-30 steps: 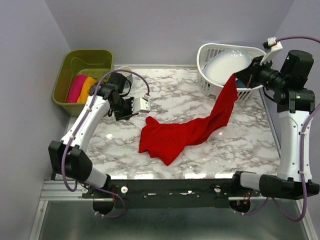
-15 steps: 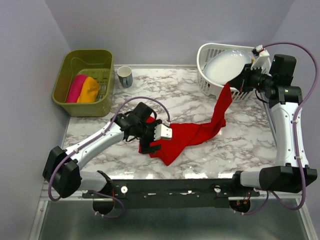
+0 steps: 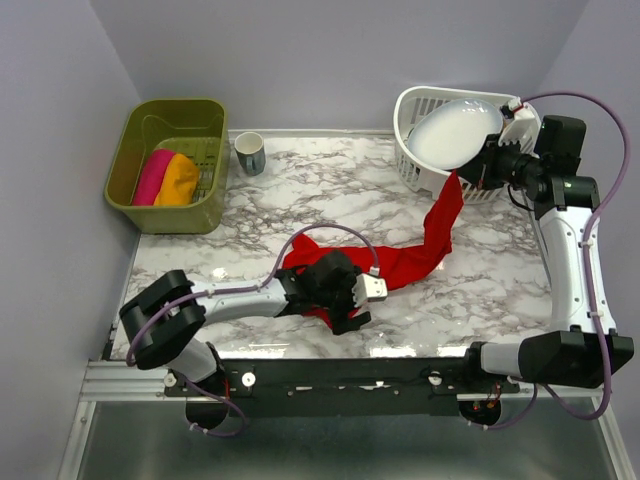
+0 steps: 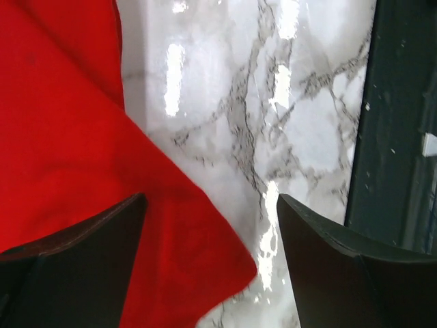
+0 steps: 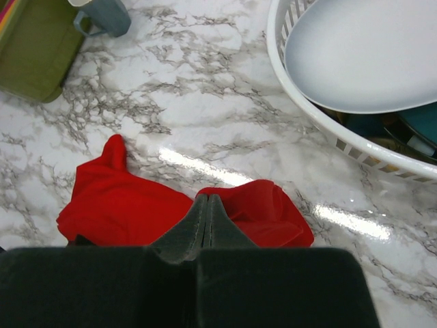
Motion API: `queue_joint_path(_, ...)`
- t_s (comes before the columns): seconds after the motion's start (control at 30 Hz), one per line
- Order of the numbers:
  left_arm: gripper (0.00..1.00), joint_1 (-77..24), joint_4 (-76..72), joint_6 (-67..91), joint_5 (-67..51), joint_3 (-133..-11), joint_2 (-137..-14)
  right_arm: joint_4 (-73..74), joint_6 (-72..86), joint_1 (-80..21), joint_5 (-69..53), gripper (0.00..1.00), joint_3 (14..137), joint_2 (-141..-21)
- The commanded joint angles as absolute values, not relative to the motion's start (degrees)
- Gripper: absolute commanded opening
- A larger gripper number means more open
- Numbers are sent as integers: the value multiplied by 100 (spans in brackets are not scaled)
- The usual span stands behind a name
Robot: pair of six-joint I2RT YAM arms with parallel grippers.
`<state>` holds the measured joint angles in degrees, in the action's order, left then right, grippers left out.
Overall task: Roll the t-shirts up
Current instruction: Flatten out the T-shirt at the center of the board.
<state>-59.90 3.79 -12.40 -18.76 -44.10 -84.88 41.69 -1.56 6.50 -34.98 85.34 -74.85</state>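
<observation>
1. Left arm (image 3: 240, 297) lies stretched out low along the bench (image 3: 300, 190), well away from the white basket (image 3: 405, 170), with its wrist over the bunched end of the red t-shirt (image 3: 410, 262).
2. Right arm (image 3: 565, 230) stands tall just beside the basket. The right fingers (image 5: 207, 215) are pressed together, clamped on the shirt, which drapes from the basket's front down to the bench.
3. Left wrist view: the left fingers (image 4: 89, 260) are wide apart, straddling a shirt corner.
4. The overhead view shows the magenta t-shirt (image 3: 152, 175) and orange t-shirt (image 3: 180, 180) in the green bin (image 3: 170, 103), far across from the basket.
</observation>
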Motion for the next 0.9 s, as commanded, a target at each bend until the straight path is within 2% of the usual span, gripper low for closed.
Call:
queue_joint_path(0.0,83,-6293,-456,-554,-985,-4535,-8947,4008,-167,694,-3472,1,8420,-7330)
queue_joint_path(0.1,70,-6337,-475,-606,-792,-4631,-9175,3938,-123,694,-3489,1,8472,-7356)
queue_joint_path(0.3,34,-6319,-9,-677,-817,-4974,-9299,3876,-141,694,-3498,1,8482,-7278)
queue_joint_path(0.33,24,-6319,139,-677,-870,-4983,-9290,3859,-132,694,-3507,1,8438,-7260)
queue_joint_path(0.4,18,-6311,246,-738,-888,-4983,-9290,3832,-123,694,-3516,1,8315,-7216)
queue_joint_path(0.47,1,-6249,360,-791,-879,-4975,-9273,3823,-106,703,-3533,1,8262,-7207)
queue_joint_path(0.67,0,-6003,624,-949,-1063,-4913,-9106,3771,-88,703,-3454,1,8200,-7172)
queue_joint_path(0.7,10,-5994,668,-1010,-1107,-4896,-9088,3771,-88,694,-3445,1,8191,-7163)
queue_joint_path(0.73,36,-6012,729,-1046,-1134,-4843,-9097,3771,-97,694,-3445,1,8157,-7172)
queue_joint_path(0.77,42,-6020,721,-1037,-1151,-4799,-9097,3779,-114,694,-3445,1,8139,-7154)
queue_joint_path(0.87,44,-6029,598,-1160,-1292,-4597,-9166,3771,-123,703,-3419,1,8060,-7154)
